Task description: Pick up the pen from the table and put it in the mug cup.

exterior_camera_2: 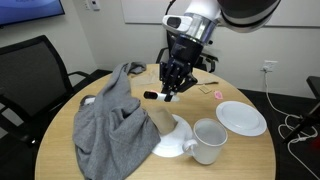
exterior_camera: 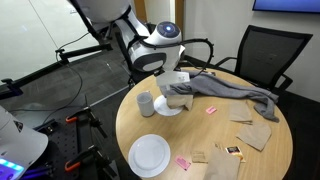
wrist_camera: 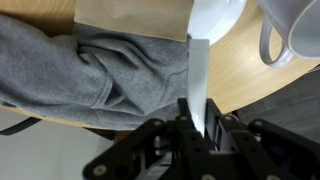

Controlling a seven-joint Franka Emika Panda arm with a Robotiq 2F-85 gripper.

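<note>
Gripper (wrist_camera: 197, 120) clamping pen (wrist_camera: 197, 70), clear in wrist view, mug cup (wrist_camera: 292, 30) near

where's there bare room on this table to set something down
Bare wood in the middle of the table, bordered by the white plate, the grey cloth and the brown napkins. A narrower strip at the edge between the mug and plate. Crowded around the dish, where the gripper holds the pen.
</note>
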